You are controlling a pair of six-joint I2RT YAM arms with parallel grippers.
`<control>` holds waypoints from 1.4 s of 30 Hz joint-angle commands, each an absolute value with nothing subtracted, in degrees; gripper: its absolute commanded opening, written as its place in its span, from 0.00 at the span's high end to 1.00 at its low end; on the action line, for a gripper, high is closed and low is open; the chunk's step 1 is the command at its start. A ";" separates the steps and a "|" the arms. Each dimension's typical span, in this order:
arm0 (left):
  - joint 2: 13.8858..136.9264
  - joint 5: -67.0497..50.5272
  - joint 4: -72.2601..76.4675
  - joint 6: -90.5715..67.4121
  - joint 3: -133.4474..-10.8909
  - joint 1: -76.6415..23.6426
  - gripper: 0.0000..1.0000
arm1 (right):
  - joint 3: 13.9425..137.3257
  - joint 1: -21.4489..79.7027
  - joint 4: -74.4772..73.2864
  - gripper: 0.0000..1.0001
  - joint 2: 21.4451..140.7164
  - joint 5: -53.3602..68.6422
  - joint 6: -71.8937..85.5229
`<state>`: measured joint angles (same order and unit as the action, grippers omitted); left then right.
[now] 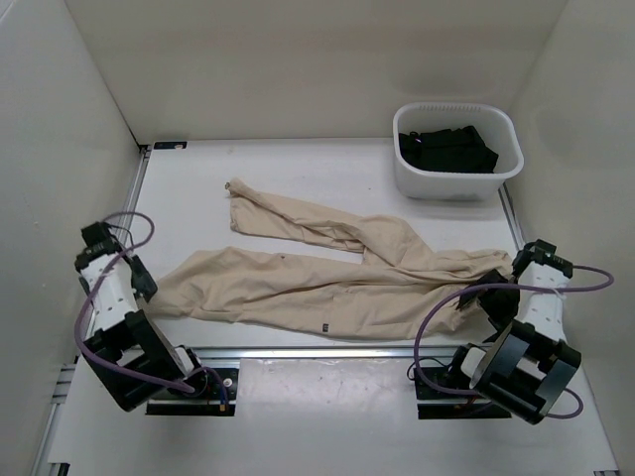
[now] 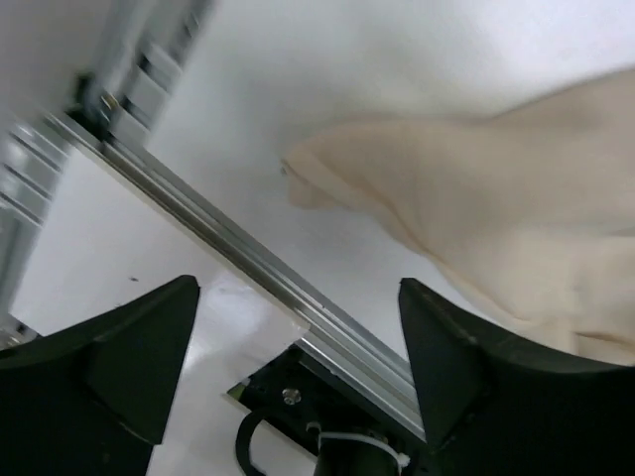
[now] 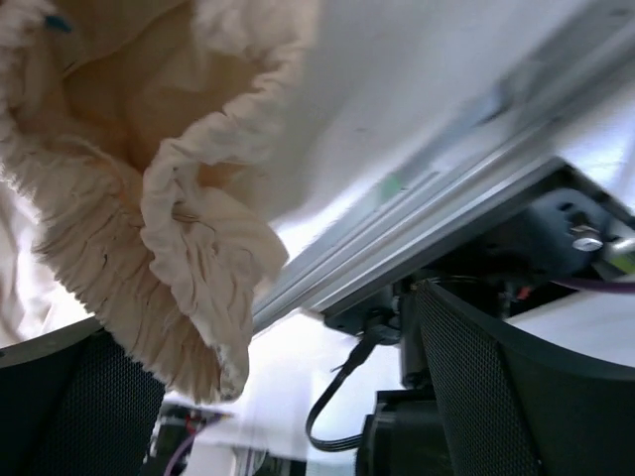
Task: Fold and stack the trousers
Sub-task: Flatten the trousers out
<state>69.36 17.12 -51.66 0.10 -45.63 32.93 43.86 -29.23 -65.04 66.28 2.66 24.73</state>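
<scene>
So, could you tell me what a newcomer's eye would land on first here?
The beige trousers sprawl across the middle of the table, legs splayed to the left, with the gathered waistband bunched at the right end effector, which stands wide open. Next comes the white tub at the far right corner, holding a black garment.

The white table point(image 1: 298, 164) carries a tub point(image 1: 451, 186) at its far right (black cloth point(image 1: 446, 149) inside). The trousers point(image 1: 298, 283) sprawl flat, nearer and left of the tub.
</scene>
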 commanded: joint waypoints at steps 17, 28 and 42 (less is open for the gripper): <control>97.21 -2.29 -61.79 0.00 -64.71 30.41 0.04 | 33.66 -29.53 -59.51 0.67 55.02 4.84 33.40; 89.95 -12.21 -65.65 0.00 -66.09 25.96 0.86 | 40.17 -28.92 -59.68 1.00 58.01 2.20 33.66; 74.36 -9.85 -75.41 0.00 -54.23 -15.35 0.38 | 39.54 -27.77 -58.62 1.00 59.77 1.15 32.61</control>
<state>78.56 -9.04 -71.50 0.05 -53.39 -10.94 37.63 -27.99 -59.40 59.51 2.66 33.06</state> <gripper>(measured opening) 0.587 0.003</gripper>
